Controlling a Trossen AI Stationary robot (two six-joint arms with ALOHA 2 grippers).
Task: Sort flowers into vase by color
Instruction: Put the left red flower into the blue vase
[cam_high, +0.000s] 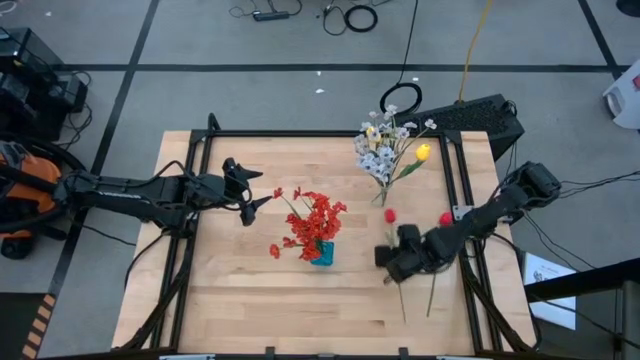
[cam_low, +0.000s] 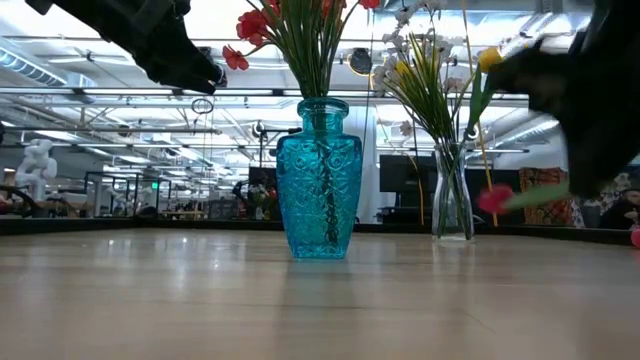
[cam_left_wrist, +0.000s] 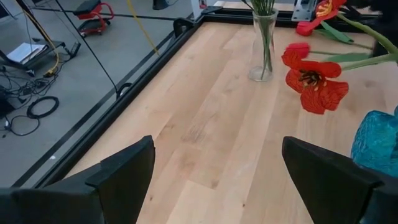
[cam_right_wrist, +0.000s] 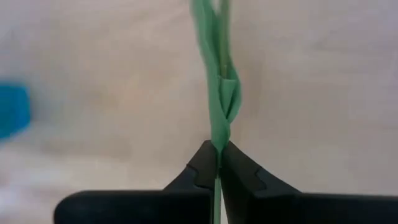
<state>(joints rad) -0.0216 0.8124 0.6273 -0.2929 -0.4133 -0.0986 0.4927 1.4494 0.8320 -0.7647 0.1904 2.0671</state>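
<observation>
Handling: red tulip (cam_high: 390, 215) judged light, its thin stem (cam_right_wrist: 219, 93) limp and slippery; best taken mid-stem | Tool: right gripper (cam_right_wrist: 218, 163) seen pinched shut on that stem, low over the table (cam_high: 250, 300) | Position: stem held between the fingertips; bud ahead, near the clear vase (cam_low: 452, 205); left gripper (cam_left_wrist: 214, 174) spread wide, idle beside the blue vase (cam_low: 322, 175)

In the right wrist view the green stem (cam_right_wrist: 219, 93) runs out past the top edge, so its bloom is unseen, and the blue vase (cam_right_wrist: 12, 111) is a blur cut by the left edge. In the low view the right hand (cam_low: 590, 100) is a dark blur at the right edge, and both bouquets are cropped at the top.
</observation>
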